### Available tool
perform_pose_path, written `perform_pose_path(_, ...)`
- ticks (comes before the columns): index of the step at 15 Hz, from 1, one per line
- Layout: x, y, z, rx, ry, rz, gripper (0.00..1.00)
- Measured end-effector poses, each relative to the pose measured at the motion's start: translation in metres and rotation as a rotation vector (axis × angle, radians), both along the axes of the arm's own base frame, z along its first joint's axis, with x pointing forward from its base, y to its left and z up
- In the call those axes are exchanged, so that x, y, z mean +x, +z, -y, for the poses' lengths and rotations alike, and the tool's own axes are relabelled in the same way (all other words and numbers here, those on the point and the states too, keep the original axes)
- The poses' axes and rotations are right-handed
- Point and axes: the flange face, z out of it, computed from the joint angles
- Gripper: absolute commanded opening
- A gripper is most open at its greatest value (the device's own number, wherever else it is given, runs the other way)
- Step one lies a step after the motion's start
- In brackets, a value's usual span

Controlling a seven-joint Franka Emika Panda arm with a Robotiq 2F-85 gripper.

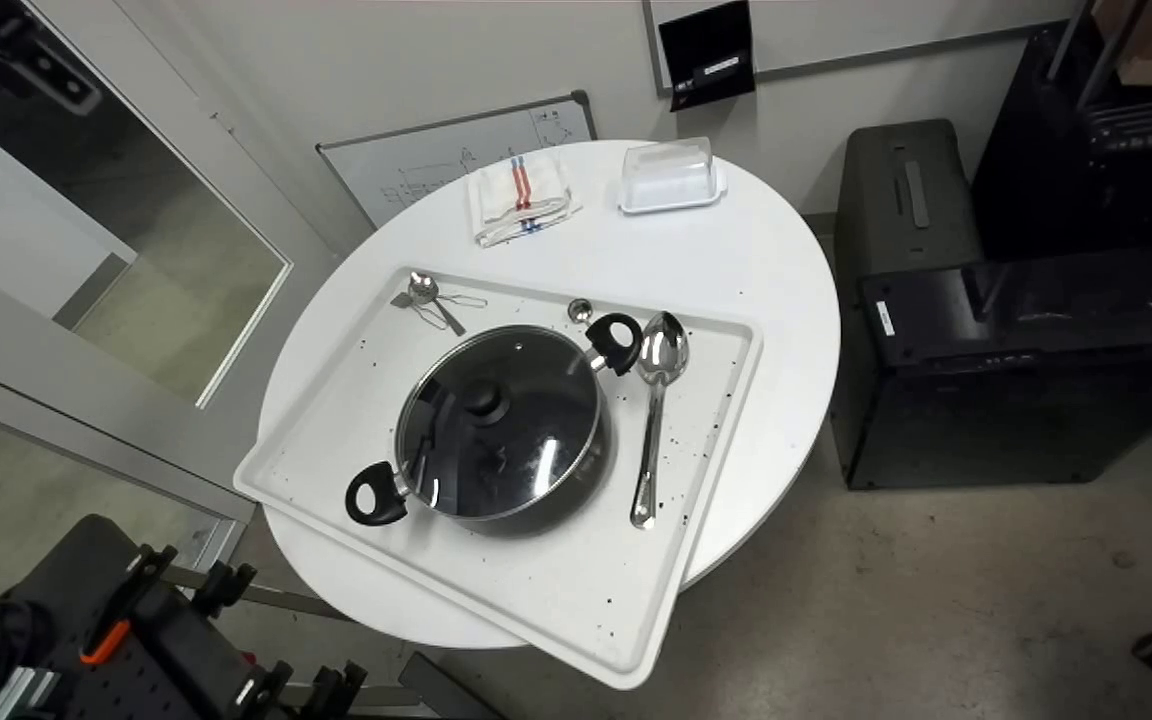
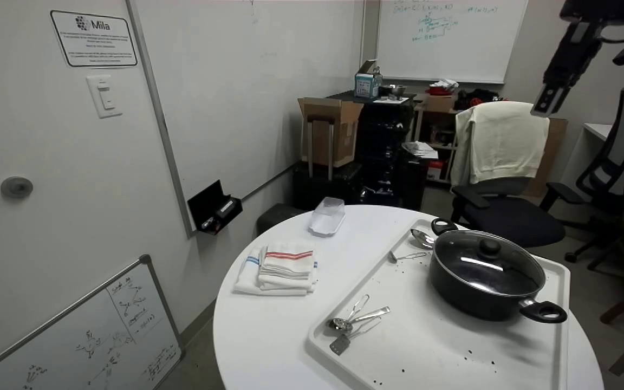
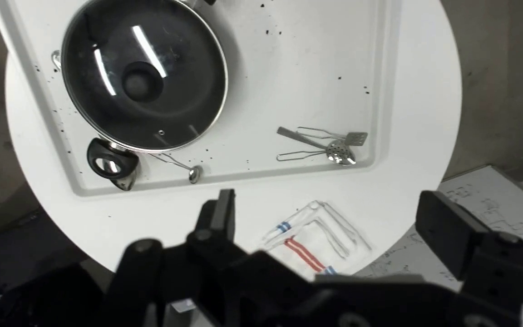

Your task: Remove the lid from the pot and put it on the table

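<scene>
The transparent glass lid (image 1: pixel 546 420) with a dark knob lies on the black pot (image 1: pixel 576 490). The lid (image 2: pixel 463 262) and pot (image 2: pixel 469 300) also show in an exterior view. The pot stands on a white tray on the round white table (image 1: pixel 786 290). In the wrist view the lid (image 3: pixel 184 100) is at the upper left and covers most of the pot, whose one black handle (image 3: pixel 127 164) shows. My gripper (image 3: pixel 327 202) is open and empty, high above the table, apart from the lid. In both exterior views only part of the gripper shows (image 1: pixel 71 85), (image 2: pixel 547 100).
The white tray (image 1: pixel 556 610) overhangs the table's edge. A large metal spoon (image 1: pixel 664 350) lies beside the pot, and small utensils (image 1: pixel 424 290) lie in a tray corner. Folded towels (image 1: pixel 521 200) and a clear-covered dish (image 1: pixel 671 178) stand at the table's far side. Black cases (image 1: pixel 996 420) stand nearby.
</scene>
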Motion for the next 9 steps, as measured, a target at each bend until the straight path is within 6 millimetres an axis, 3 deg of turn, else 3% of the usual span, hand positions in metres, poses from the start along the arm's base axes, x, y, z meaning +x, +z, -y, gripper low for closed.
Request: perform_pose_path(9, 0.025, -0.107, 0.056, -0.033, -0.228, -0.037, 1.0)
